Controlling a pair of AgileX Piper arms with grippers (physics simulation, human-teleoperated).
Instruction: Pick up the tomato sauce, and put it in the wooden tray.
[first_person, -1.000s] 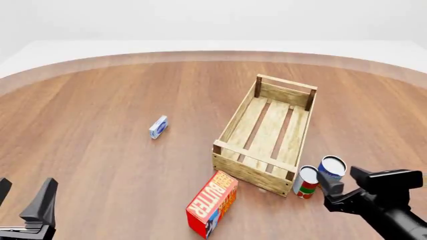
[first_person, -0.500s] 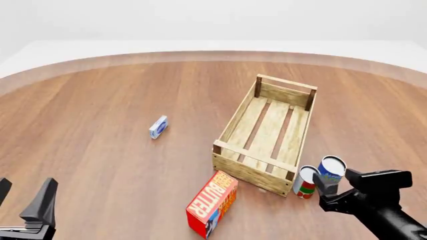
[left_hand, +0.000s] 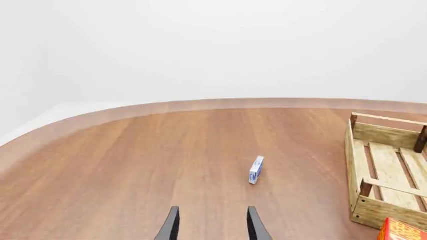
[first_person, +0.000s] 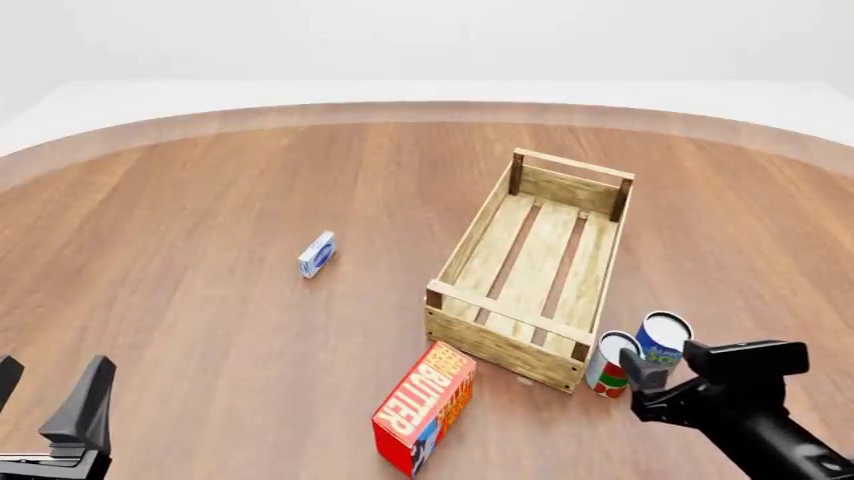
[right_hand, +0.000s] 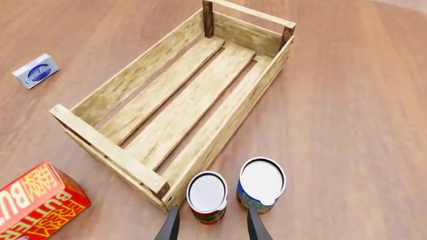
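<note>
The tomato sauce (first_person: 611, 366), a small can with a silver top and a red, white and green label, stands upright on the table just off the wooden tray's (first_person: 466, 243) near right corner. In the right wrist view the can (right_hand: 207, 196) stands between and just beyond my open fingers. My right gripper (first_person: 642, 386) is open and empty, right behind the can on the near side. My left gripper (first_person: 47, 396) is open and empty at the near left, far from the can; it also shows in the left wrist view (left_hand: 212, 229). The tray (right_hand: 107, 149) is empty.
A blue-and-yellow can (first_person: 663, 337) stands touching or nearly touching the tomato sauce on its right (right_hand: 261, 184). A red-orange butter box (first_person: 424, 405) lies left of the tray's near end. A small blue-and-white box (first_person: 316, 254) lies mid-table on the left.
My right gripper has moved left and a little forward, closing in behind the tomato sauce can. The left gripper and the objects have not moved.
</note>
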